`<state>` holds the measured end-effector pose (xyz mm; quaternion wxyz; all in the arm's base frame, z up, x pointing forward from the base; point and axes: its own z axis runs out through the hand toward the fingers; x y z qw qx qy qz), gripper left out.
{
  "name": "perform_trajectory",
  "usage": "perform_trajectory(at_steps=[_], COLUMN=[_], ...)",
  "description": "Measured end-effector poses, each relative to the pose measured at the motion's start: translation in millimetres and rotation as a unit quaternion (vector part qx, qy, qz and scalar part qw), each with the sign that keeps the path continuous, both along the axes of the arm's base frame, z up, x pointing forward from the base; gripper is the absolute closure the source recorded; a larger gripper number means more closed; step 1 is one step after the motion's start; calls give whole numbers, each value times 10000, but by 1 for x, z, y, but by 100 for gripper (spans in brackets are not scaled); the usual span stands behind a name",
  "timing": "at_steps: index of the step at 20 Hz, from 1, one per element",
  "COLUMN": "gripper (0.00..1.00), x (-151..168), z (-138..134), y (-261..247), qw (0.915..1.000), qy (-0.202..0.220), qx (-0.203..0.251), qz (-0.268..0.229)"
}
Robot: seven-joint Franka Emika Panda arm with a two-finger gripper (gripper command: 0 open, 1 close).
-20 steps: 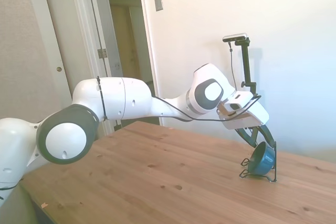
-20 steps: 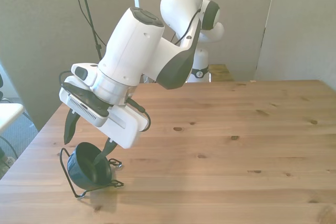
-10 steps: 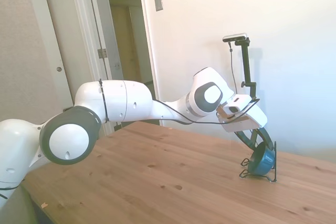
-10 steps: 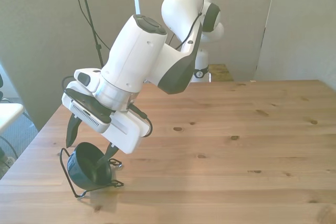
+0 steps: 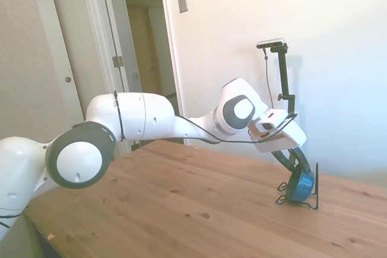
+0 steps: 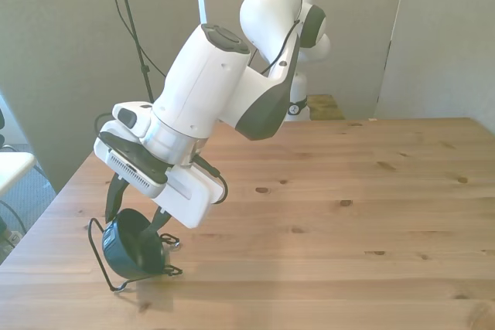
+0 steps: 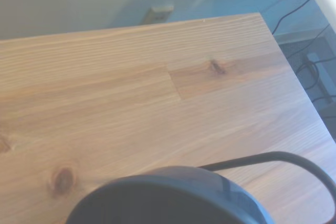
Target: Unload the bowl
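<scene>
While tipped on edge in the thin black wire rack (image 6: 104, 256) near the tabletop (image 6: 348, 229) corner at the front view's left, sits with its rim between 2 dark fingers (image 6: 116, 197). Spread jaws of the gripper (image 6: 138, 210) straddling the bowl (image 6: 133, 246), not visibly clamped on it.
</scene>
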<state>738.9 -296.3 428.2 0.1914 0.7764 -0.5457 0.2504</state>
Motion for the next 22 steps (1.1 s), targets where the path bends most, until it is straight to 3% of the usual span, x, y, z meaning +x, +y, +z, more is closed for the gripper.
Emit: perform_trajectory(at_steps=[15,22], gripper=[100,100], x=[-27,-48], z=[-3,9], y=[-9,-3], qw=[9991,9985], qy=[390,519], qx=[-109,-152], qz=[-144,-118])
